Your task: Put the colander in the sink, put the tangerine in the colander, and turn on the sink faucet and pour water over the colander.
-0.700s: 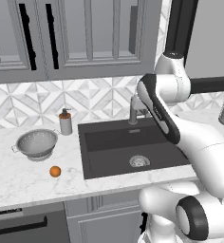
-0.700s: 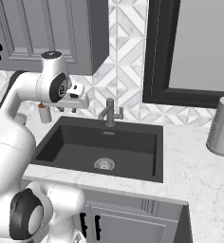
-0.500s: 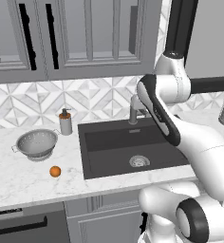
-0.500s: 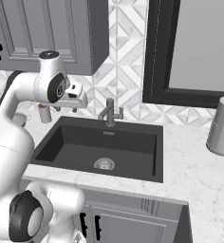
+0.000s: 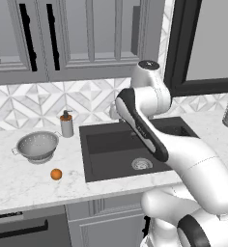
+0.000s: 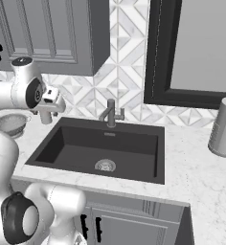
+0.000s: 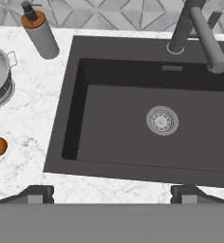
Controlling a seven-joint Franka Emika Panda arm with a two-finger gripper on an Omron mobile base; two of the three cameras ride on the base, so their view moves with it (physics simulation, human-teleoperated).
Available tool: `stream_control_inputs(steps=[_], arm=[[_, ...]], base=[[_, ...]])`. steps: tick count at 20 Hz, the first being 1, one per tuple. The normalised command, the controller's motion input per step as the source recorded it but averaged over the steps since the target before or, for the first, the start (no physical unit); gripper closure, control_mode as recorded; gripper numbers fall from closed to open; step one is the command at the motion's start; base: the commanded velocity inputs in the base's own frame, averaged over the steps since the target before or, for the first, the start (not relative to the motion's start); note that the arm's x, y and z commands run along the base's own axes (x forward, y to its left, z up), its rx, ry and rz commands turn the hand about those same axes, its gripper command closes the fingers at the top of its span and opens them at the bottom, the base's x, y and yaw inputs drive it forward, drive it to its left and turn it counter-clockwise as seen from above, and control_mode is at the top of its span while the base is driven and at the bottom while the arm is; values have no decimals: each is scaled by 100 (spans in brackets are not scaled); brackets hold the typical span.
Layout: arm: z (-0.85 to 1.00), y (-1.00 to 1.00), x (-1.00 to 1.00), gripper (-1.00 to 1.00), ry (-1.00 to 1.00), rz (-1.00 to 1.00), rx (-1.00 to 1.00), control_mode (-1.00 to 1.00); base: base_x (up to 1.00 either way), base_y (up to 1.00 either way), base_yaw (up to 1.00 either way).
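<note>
Swinging left across the basin, my arm (image 5: 145, 120) now has its upper joint closer to the soap bottle (image 5: 66, 125) than it was half a second ago. The cupboards, the wall tiles and the bowl sit in the same places in both base views, so the base has not driven; only the arm has turned.

The hand camera looks down over the sink (image 5: 111, 144), with the drain near the middle of its view and the faucet (image 6: 110, 114) at the upper right. At the left edge of that view I see part of the colander (image 5: 37, 146) and part of the tangerine (image 5: 56, 174) coming into sight.

The fingers (image 7: 35, 193) are spread wide apart and hold nothing.

The colander stands upright on the desk (image 5: 19, 183), left of the sink and just left of the soap bottle. The tangerine lies on the desk in front of the colander, near it but not touching. The sink is empty and I see no water running from the faucet.

I judge that none of the three steps is done yet, and that this swing is the start of the reach for the colander. The hand is high over the basin's left half, so it must travel further left and then come down. The rim or a side handle looks like the sensible place to grip, and I want to keep clear of the soap bottle, which stands just beside the bowl.
</note>
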Motion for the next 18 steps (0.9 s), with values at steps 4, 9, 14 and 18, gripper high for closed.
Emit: stream_control_inputs(steps=[4, 9, 14, 18], arm=[[-26, 71, 9, -100, 0, -2, 14, -100], [-45, 49, 29, -100, 7, -4, 26, -100], [-48, 52, 21, -100, 13, -6, 22, -100], [-8, 53, 7, -100, 10, -9, 9, -100]], base=[[0, 0, 0], [0, 0, 0], [0, 0, 0], [0, 0, 0]])
